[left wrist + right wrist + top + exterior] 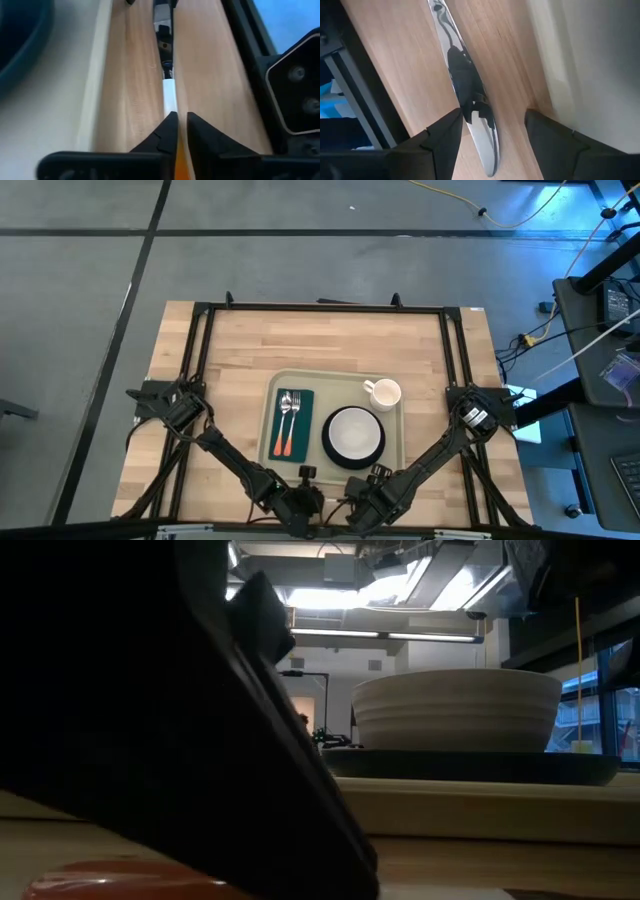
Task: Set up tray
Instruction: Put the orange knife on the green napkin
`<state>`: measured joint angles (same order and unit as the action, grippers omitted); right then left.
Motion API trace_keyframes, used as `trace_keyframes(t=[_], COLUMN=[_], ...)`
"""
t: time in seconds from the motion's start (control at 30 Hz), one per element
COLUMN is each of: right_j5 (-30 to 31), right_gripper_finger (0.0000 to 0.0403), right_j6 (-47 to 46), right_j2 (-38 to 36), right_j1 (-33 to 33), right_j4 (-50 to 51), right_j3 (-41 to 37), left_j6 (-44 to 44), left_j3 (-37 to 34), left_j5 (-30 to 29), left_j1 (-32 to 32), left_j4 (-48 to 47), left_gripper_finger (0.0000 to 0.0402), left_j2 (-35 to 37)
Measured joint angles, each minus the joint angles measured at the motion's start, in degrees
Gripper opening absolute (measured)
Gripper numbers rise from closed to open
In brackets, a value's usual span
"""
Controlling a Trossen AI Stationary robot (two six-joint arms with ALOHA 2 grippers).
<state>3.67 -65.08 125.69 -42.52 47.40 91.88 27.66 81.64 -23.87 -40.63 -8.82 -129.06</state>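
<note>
A cream tray [392, 442] holds a green napkin [305, 430] with an orange-handled fork and spoon [288, 425], a white bowl on a black plate [353, 435] and a white mug [383, 393]. A knife with an orange handle lies on the wood between the tray's near rim and the table's near edge, its blade [465, 85] flat on the wood. My left gripper [181, 117] is nearly shut at the handle end. My right gripper [492, 117] points down, open, with one finger on each side of the blade and no contact with it. In the high view both grippers [305, 498] [362, 505] hide the knife. My left gripper has the knife's orange handle [178, 159] between its two fingers, which stand only a narrow gap apart. The fingers slant down and point along the knife. The knife's white part [170, 97] and its blade [162, 45] lie on the wood beyond the fingertips.
The tray's near rim [97, 75] [560, 75] runs close beside the knife. The black frame rail [250, 35] at the table's near edge lies on the knife's other side. In the low view a dark arm [150, 690] fills the left half, with the bowl [455, 710] behind.
</note>
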Motion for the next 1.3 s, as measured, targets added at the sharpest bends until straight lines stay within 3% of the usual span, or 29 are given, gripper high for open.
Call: trace_keyframes(t=[0.1, 0.4, 0.77, 1.07, 1.3], right_j5=[-0.3, -0.6, -0.8, -0.7, -0.7], right_gripper_finger=[0.0222, 0.0222, 0.0216, 0.0175, 0.0142], right_j6=[-0.3, -2.1, -2.2, -2.1, -2.0], right_j2=[0.0, 0.2, 0.2, 0.2, 0.2], right_j1=[0.0, 0.0, 0.0, 0.0, 0.0], right_j4=[0.0, 0.0, 0.0, 0.3, 0.5], right_j3=[0.0, -0.1, -0.2, -0.2, -0.2], left_j6=[1.2, 1.4, 3.6, 5.5, 8.4], left_j3=[0.1, 0.1, -0.3, -0.3, 0.1], left_j5=[2.9, 4.3, 5.0, 9.1, 13.6], left_j1=[0.4, -0.2, -1.2, -0.7, 0.1], left_j4=[0.4, -2.2, -9.6, -11.7, -17.6], left_gripper_finger=[0.0065, 0.0126, 0.0129, 0.0127, 0.0096], left_j2=[0.1, 1.2, 4.5, 4.5, 5.0])
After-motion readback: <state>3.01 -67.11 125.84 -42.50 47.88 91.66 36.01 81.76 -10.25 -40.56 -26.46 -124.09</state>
